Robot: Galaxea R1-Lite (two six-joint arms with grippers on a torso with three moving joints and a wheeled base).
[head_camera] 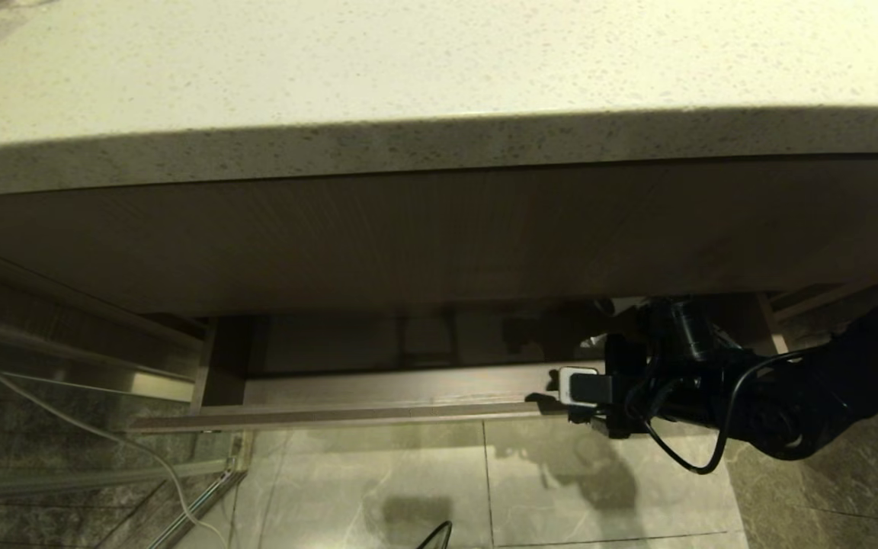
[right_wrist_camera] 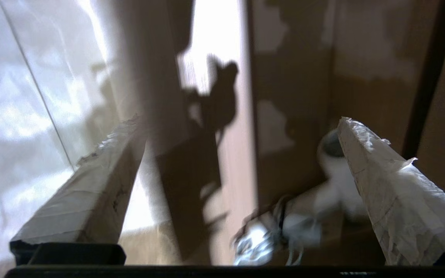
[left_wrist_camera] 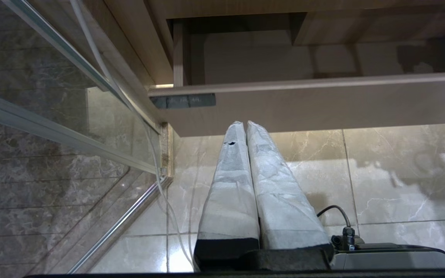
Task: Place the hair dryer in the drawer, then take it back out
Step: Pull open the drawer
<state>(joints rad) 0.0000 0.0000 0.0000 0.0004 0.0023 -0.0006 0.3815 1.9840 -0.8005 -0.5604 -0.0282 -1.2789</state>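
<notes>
The left tool [left_wrist_camera: 245, 127] hangs parked over the pale floor tiles [left_wrist_camera: 381, 173], its two taped fingers [left_wrist_camera: 230, 185] pressed together with nothing between them, just short of the front of the pulled-out drawer [left_wrist_camera: 323, 104]. A glass panel [left_wrist_camera: 33, 154] and a thin white cable [left_wrist_camera: 145, 127] stand to its side. Beneath the speckled tabletop [head_camera: 408, 69], the right tool [right_wrist_camera: 238, 123] reaches over the right end of the drawer [head_camera: 378, 396], its taped fingers [right_wrist_camera: 392, 193] spread fully wide and gripping nothing. The white hair dryer [right_wrist_camera: 334, 181] lies on the drawer floor just beside one right finger, its bound cord [right_wrist_camera: 261, 239] closer to the wrist; whether finger and dryer touch cannot be told.
</notes>
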